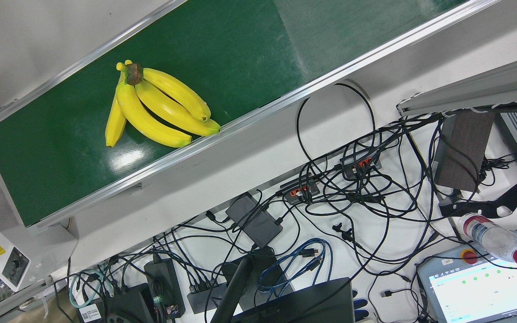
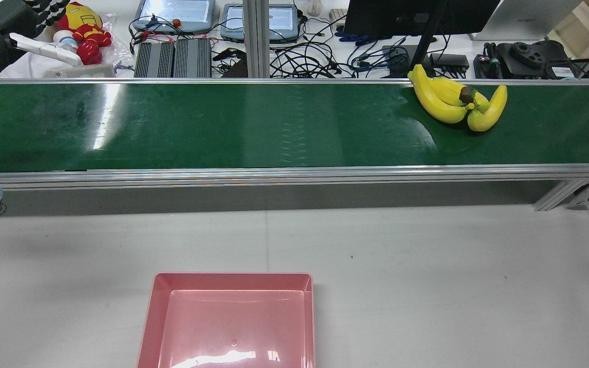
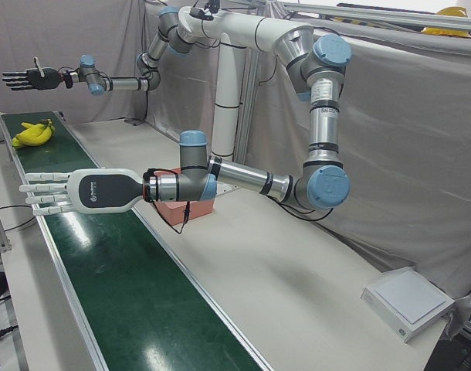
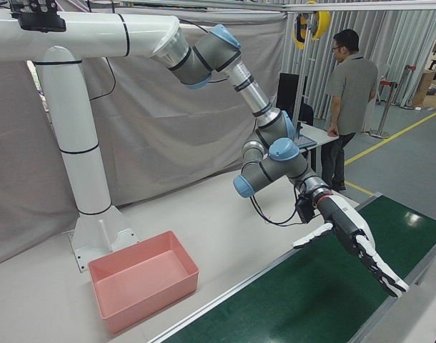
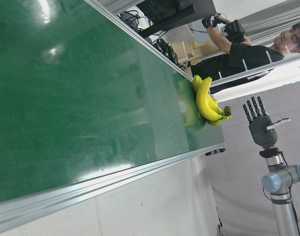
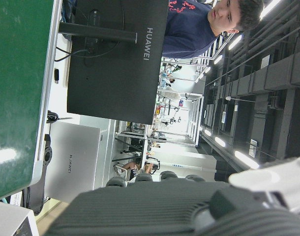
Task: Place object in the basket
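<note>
Yellow bananas (image 2: 455,105) lay on the green belt (image 2: 223,128), at its right end and near its far rail, well apart from the pink basket (image 2: 230,319) on the counter (image 2: 453,281). Both hands were empty, fingers stretched flat: the left hand (image 3: 69,192) over the belt, the right hand (image 3: 23,78) beyond the bananas. A good grasp probably should close around the bunch near the stem (image 1: 133,74), from above.

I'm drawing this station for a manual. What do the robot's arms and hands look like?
Both arms are silver tubes with light-blue joint caps, mounted on a thick white pedestal beam. The left hand has a white shell with small grey lettering, segmented white fingers and a black wrist cable. The right hand has a dark grey palm, black fingers, a white thumb and a black wrist box.
</note>
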`<action>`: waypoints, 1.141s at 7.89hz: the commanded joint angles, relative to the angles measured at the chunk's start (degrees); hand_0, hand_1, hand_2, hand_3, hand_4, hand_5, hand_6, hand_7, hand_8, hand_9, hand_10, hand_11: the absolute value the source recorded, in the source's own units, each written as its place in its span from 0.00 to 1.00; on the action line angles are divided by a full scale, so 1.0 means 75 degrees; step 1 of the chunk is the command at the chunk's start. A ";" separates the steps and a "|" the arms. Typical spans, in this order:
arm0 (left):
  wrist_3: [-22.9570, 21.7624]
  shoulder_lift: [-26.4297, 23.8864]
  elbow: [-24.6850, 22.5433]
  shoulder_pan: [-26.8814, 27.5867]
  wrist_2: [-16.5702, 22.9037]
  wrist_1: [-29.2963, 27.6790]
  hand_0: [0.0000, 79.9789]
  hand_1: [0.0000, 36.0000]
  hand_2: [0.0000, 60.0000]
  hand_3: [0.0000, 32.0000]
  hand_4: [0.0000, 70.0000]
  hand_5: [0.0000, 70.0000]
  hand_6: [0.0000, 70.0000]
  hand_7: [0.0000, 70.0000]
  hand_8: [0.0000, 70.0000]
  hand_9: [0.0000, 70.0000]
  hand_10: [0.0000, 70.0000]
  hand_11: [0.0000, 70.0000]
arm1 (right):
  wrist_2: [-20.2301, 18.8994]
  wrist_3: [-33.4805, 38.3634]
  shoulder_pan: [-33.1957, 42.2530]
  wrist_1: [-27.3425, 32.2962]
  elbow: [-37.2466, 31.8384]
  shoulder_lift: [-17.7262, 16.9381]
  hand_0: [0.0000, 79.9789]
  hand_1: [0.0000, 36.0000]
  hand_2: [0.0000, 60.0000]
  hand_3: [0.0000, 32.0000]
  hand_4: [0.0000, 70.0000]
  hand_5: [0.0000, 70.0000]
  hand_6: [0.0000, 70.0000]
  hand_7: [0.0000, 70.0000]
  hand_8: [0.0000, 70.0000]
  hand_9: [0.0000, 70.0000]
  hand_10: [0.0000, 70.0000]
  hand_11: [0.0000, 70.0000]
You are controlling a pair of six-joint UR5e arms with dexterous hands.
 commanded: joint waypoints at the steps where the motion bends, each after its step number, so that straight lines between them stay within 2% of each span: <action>1: -0.0010 0.0001 -0.0020 -0.0004 0.0001 0.0030 0.74 0.58 0.00 0.09 0.09 0.00 0.00 0.00 0.03 0.07 0.02 0.07 | 0.0000 0.0004 0.0000 0.0000 0.0000 0.0000 0.00 0.00 0.00 0.00 0.00 0.00 0.00 0.00 0.00 0.00 0.00 0.00; 9: 0.0001 0.0001 -0.0103 -0.0039 0.0001 0.0077 0.73 0.58 0.00 0.07 0.09 0.00 0.00 0.00 0.03 0.07 0.02 0.07 | 0.0000 0.0004 0.0000 0.0000 0.0000 0.0000 0.00 0.00 0.00 0.00 0.00 0.00 0.00 0.00 0.00 0.00 0.00 0.00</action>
